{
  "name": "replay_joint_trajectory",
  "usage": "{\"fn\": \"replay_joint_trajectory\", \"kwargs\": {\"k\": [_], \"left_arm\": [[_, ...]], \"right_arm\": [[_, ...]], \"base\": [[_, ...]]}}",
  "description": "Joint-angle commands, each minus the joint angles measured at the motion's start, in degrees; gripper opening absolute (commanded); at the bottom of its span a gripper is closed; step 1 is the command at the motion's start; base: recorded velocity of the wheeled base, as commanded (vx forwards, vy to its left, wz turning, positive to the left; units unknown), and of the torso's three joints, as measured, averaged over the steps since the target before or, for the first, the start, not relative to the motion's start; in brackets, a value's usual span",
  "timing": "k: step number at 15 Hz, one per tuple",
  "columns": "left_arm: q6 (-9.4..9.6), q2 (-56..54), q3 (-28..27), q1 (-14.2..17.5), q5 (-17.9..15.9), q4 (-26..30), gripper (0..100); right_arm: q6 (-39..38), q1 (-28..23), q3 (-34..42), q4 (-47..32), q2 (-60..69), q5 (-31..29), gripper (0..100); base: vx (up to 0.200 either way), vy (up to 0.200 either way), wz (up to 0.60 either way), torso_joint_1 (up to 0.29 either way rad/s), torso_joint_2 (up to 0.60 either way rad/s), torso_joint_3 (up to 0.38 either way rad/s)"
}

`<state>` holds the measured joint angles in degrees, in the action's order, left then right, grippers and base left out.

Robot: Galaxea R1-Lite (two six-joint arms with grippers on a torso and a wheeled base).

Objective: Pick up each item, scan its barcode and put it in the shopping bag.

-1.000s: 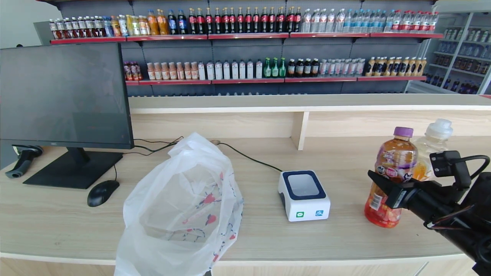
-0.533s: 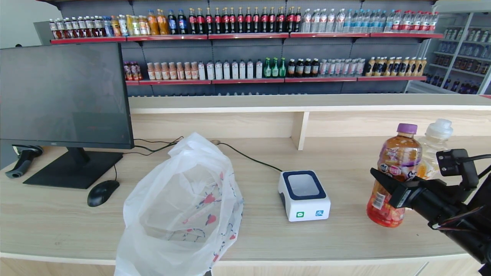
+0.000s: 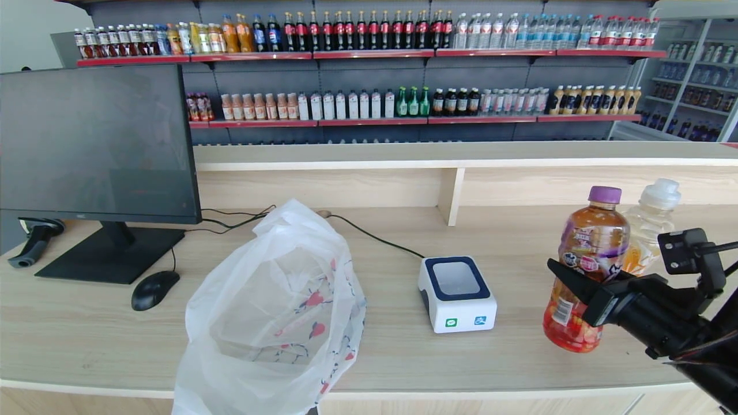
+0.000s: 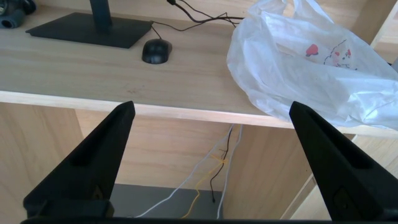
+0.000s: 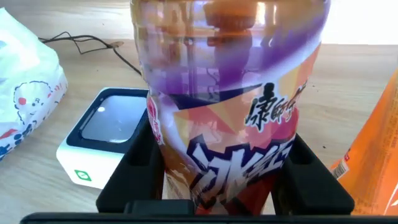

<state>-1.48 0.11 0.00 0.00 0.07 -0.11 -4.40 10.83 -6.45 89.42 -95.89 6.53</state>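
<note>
Orange bottle (image 3: 583, 271): purple cap, at the right end of the tabletop (image 3: 86, 340). It stands near upright, with the cap leaning slightly to the robot's right. Whether its base clears the wood I cannot tell.
Right pincer (image 3: 578, 283): clenched on the orange bottle's labelled middle, one finger on each side.
Long axis: roughly vertical and crosswise to the fingers.
Barcode: a white patch low on the label, on the side turned toward the scanner.
Scanner (image 3: 456, 293): white box with its window facing up. It lies to the robot's left of the held bottle, apart from it and between it and the shopping bag (image 3: 277, 311).
Left pincer (image 4: 211, 109): released and holding nothing, with the jaws spread wide. It hangs below the tabletop's front edge, near the bag.
Clear bottle (image 3: 648, 222): just behind the orange one.
Nearer arm: the right, which already has the bottle.
Coming move, as I judge it: carry the bottle leftward and tip it so the barcode faces down onto the window.
</note>
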Motion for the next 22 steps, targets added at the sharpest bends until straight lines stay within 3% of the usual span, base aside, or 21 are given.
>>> {"fn": "replay_joint_trajectory", "kwargs": {"k": [1, 10, 17, 22], "left_arm": [[-0.02, 0.0, 0.0, 0.0, 0.0, -0.1, 100], [-0.02, 0.0, 0.0, 0.0, 0.0, 0.0, 100], [-0.02, 0.0, 0.0, 0.0, 0.0, -0.1, 100], [-0.02, 0.0, 0.0, 0.0, 0.0, -0.1, 100]], "right_arm": [[0.0, 1.5, 0.4, 0.0, 2.2, 0.1, 0], [1.1, 14.8, 2.1, -0.2, 9.1, 4.2, 0], [-2.9, 23.2, -7.6, 0.1, 6.9, 4.3, 0], [-6.7, 30.7, -16.0, 0.0, 2.6, 9.2, 0]], "base": [[0.000, 0.000, 0.00, 0.000, 0.00, 0.000], [0.000, 0.000, 0.00, 0.000, 0.00, 0.000], [0.000, 0.000, 0.00, 0.000, 0.00, 0.000], [0.000, 0.000, 0.00, 0.000, 0.00, 0.000]]}}
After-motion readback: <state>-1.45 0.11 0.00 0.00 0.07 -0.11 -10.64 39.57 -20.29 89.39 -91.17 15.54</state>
